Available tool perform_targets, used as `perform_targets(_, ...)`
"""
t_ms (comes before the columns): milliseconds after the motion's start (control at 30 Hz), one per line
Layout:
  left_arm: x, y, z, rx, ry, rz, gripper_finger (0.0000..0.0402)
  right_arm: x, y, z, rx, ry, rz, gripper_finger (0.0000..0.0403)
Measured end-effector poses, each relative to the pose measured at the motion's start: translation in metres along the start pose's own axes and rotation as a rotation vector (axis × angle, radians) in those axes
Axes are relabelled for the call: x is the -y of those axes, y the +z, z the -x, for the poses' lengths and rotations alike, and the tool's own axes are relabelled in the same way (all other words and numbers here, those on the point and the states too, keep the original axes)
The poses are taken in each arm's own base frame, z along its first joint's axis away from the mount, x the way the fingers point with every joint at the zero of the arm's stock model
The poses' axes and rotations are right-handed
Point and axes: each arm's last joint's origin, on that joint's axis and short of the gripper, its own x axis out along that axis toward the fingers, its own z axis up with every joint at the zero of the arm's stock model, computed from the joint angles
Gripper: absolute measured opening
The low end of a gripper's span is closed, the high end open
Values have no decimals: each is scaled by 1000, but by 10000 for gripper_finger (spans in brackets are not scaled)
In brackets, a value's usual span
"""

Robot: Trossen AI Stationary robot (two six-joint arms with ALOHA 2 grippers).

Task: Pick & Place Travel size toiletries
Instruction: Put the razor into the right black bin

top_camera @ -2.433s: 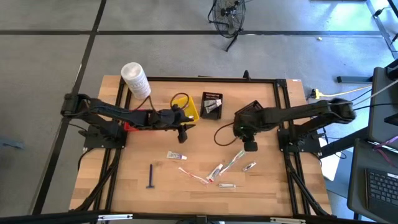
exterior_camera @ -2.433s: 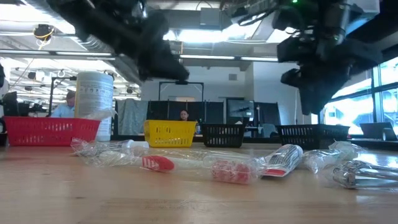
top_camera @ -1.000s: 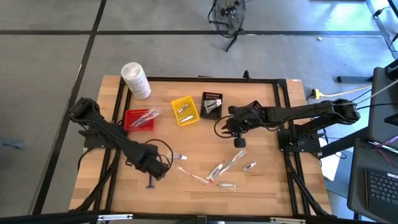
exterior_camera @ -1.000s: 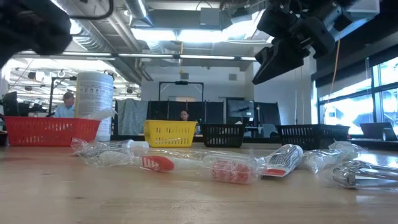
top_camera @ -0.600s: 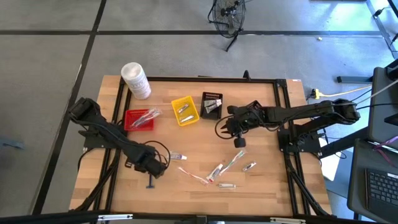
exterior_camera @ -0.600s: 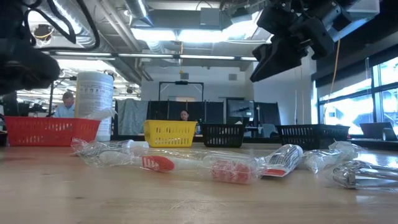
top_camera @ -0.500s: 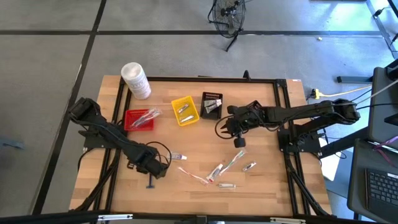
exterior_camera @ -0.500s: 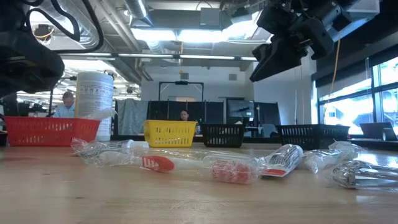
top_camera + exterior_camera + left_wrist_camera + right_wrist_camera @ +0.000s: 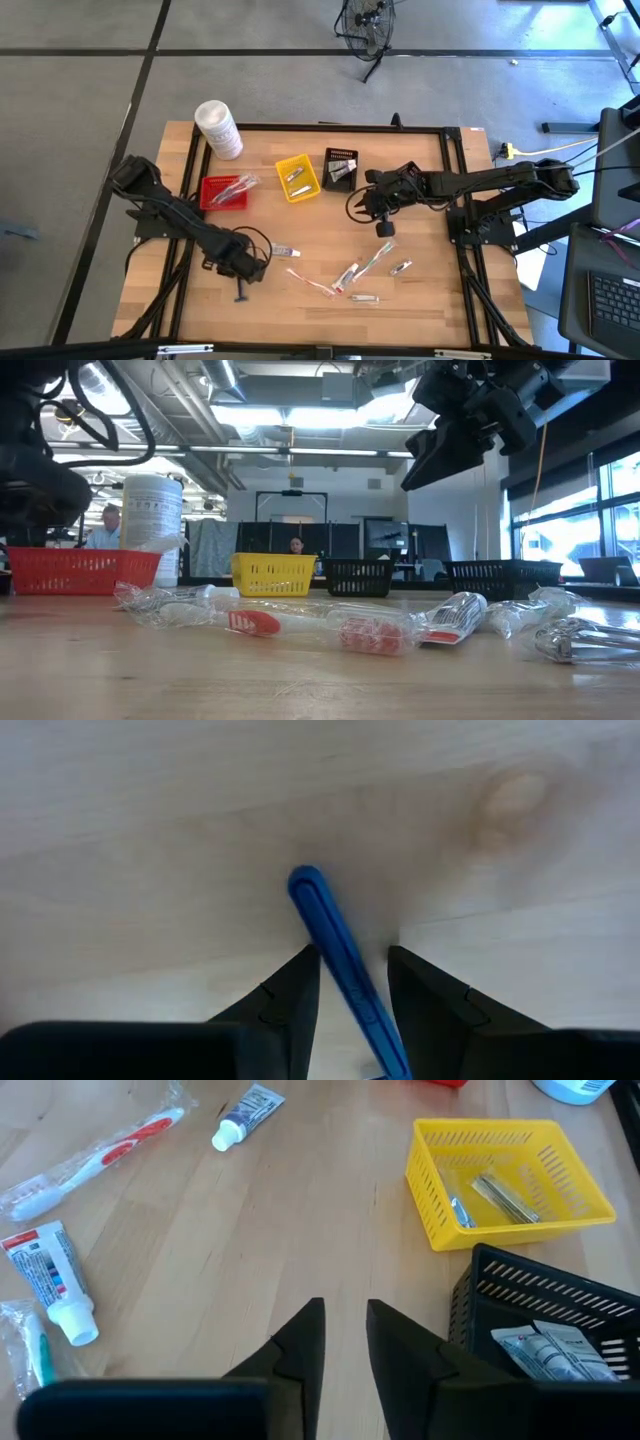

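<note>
My left gripper (image 9: 241, 272) is low over the near-left part of the table, pointing down and open. Its fingers stand on either side of the dark blue razor's handle (image 9: 340, 955), with a gap to each. The razor (image 9: 243, 291) lies flat on the wood. More toiletries lie mid-table: a small tube (image 9: 283, 250), a wrapped toothbrush (image 9: 312, 283), and tubes and sachets (image 9: 378, 257). My right gripper (image 9: 375, 203) hangs above the table next to the black basket (image 9: 341, 167), narrowly open and empty.
A red basket (image 9: 222, 192), a yellow basket (image 9: 297, 178) and the black basket stand in a row at the far side, each with items inside. A big white tub (image 9: 217, 128) stands at the far-left corner. A dark cable loops by my right arm (image 9: 356, 210). People show in the room beyond.
My left gripper has come down and moved well toward the near edge, over the razor. The razor and the other items have stayed where they were.
</note>
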Motion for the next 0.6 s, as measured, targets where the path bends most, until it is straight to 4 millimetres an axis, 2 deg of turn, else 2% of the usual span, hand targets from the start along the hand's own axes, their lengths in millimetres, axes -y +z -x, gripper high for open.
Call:
perform_targets(267,-3,3,-3,16,2,-25,106,1,5,0,50,-13,6,76)
perform_targets(467,-4,4,-3,30,15,-46,51,2,8,0,87,-22,4,114)
perform_targets(600,-4,4,-1,51,-5,-57,32,2,8,0,86,-24,6,144)
